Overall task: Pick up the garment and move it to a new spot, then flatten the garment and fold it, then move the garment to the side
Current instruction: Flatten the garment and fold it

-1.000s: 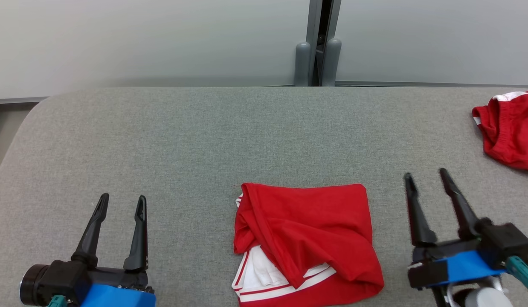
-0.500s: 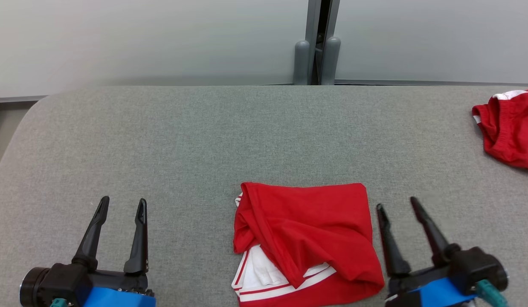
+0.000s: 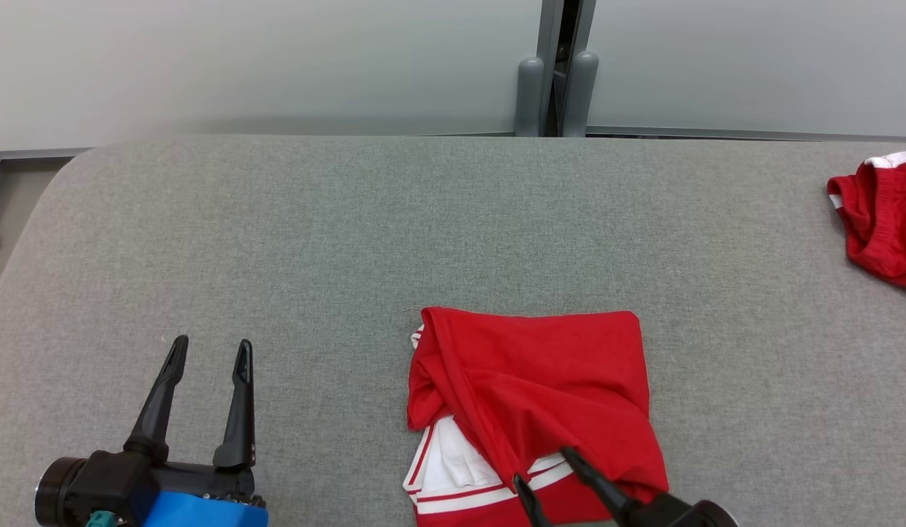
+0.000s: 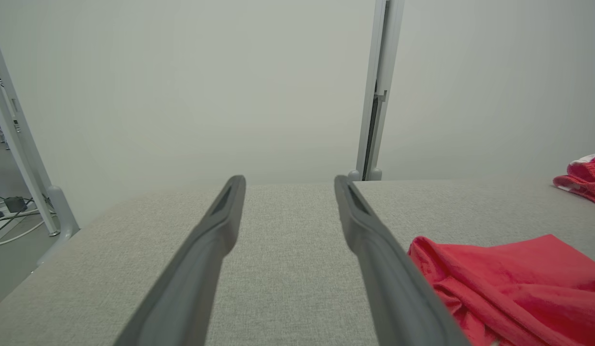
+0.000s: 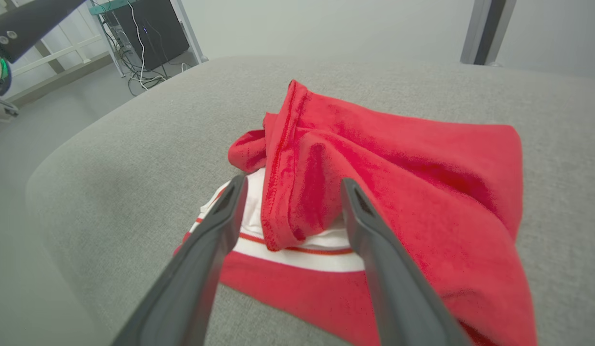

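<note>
The right gripper (image 5: 292, 182), fingers spread and grasping nothing, hovers at the garment's (image 3: 541, 388) near edge, straddling the red hem (image 5: 278, 192) that laps over its white band (image 5: 302, 259). The left gripper (image 3: 210, 342), also released and empty, sits well to the garment's left. The garment lies rumpled on the grey table (image 3: 350, 219), with another red piece (image 3: 881, 219) far to its right. It looks light, soft and limp. The thick seamed hem seems the surest place to pinch, though the loose layers may sag or unfold.
</note>
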